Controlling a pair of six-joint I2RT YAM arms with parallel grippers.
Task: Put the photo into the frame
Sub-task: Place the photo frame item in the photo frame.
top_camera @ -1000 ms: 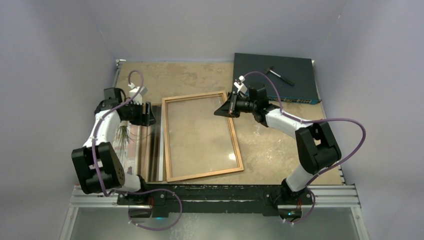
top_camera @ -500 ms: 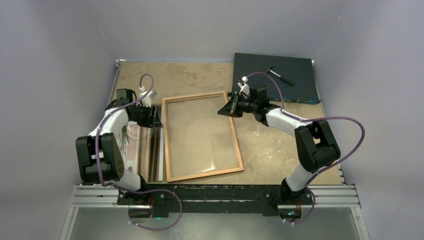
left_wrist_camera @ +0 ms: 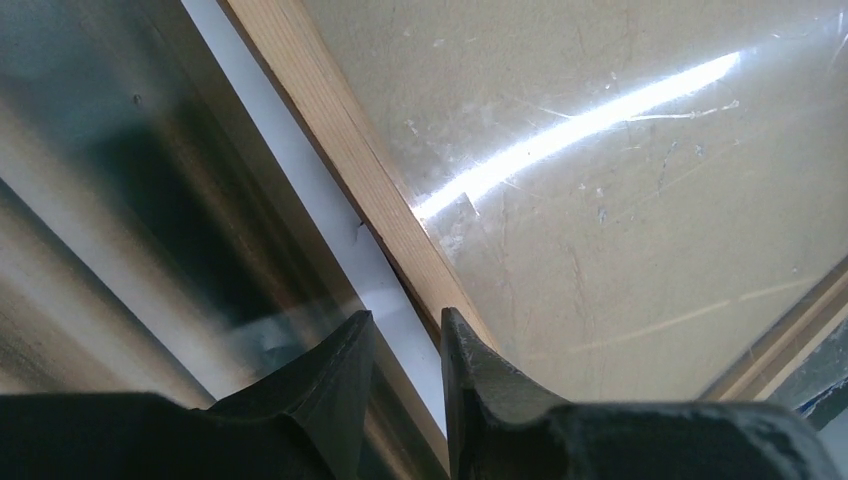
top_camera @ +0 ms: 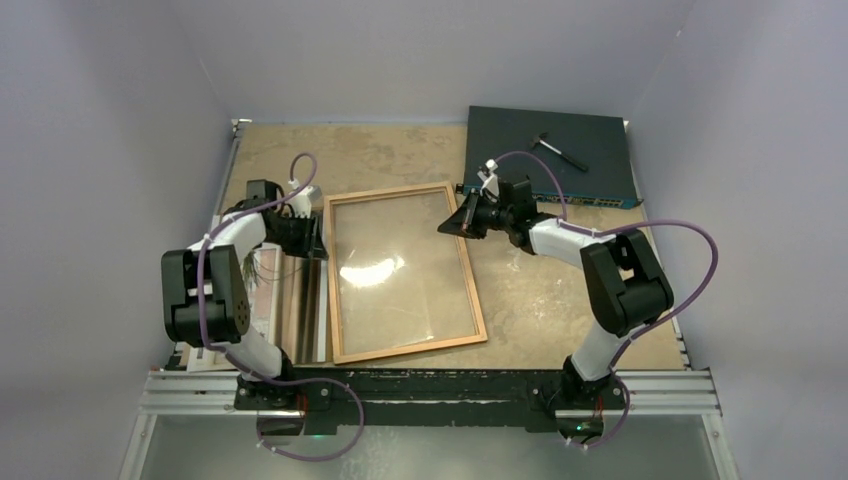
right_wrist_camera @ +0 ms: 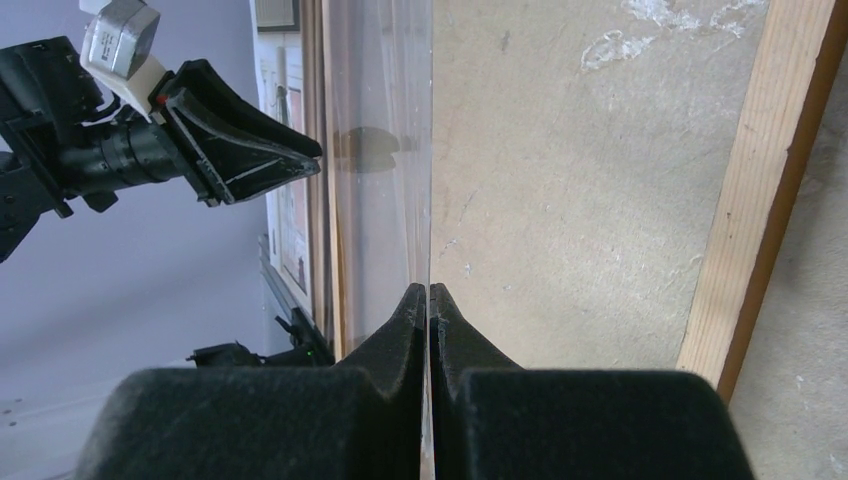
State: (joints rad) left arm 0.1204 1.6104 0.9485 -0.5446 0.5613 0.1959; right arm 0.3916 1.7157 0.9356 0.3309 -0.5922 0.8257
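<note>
The orange-brown wooden frame (top_camera: pixel 404 347) lies flat mid-table, with a clear pane (top_camera: pixel 395 270) over its opening. My right gripper (top_camera: pixel 455 222) is shut on the pane's thin right edge (right_wrist_camera: pixel 428 288), just inside the frame's right rail (right_wrist_camera: pixel 765 190). The photo (top_camera: pixel 300 310) lies left of the frame, striped and glossy with a white border (left_wrist_camera: pixel 300 190). My left gripper (top_camera: pixel 318 238) hovers low over the frame's left rail (left_wrist_camera: pixel 340 140). Its jaws (left_wrist_camera: pixel 405 318) stand a narrow gap apart, and I see nothing held between them.
A dark flat electronics box (top_camera: pixel 510 140) sits at the back right with a small black-and-white tool (top_camera: pixel 558 152) on it. More flat sheets (top_camera: pixel 250 290) lie under the left arm by the table's left edge. Grey walls close in on both sides.
My left arm swung right to the frame's left rail while its jaws narrowed. The right gripper shifted slightly right, still shut on the pane, which now shows a bright glare.
</note>
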